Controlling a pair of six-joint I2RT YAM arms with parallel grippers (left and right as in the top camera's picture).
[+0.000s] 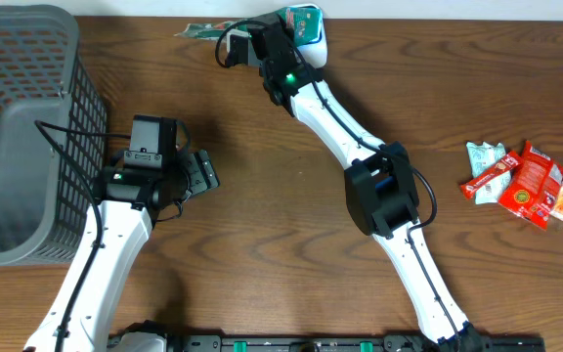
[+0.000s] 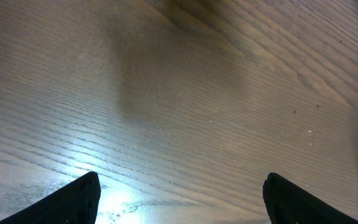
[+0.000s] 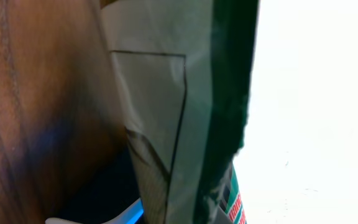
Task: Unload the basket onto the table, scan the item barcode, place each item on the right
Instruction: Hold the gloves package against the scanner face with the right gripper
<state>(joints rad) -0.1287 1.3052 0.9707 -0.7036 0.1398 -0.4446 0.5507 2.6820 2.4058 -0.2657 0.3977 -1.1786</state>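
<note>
The green-and-white packet (image 1: 201,31) sits at the far edge of the bench (image 1: 262,284), a little left of the middle and at the right end effector (image 1: 247,41). In the right wrist view the packet (image 3: 160,124) fills the centre of the frame. It shows a pale panel with a thin dark outline, a dark green band down its right side and a scrap of red and green print at the bottom. The brown bench (image 3: 30,93) lies to its left and a bright white area to its right. The right end effector is closed. The packet's middle meets its fingertips and appears pinched there, though the fingers themselves do not show in the wrist view. Just to the right of that end effector, against the far edge, stands a white device (image 1: 308,27).

The left end effector (image 1: 199,174) hangs over the left half of the bench, well apart from the packet. Its jaws stand wide apart. In the left wrist view the left end effector (image 2: 179,200) shows only bare wood grain between its two black fingertips (image 2: 82,199).

A grey mesh basket (image 1: 66,68) takes up the far left corner. Near the right edge lies a small pile of red, white and orange snack packets (image 1: 521,181).
</note>
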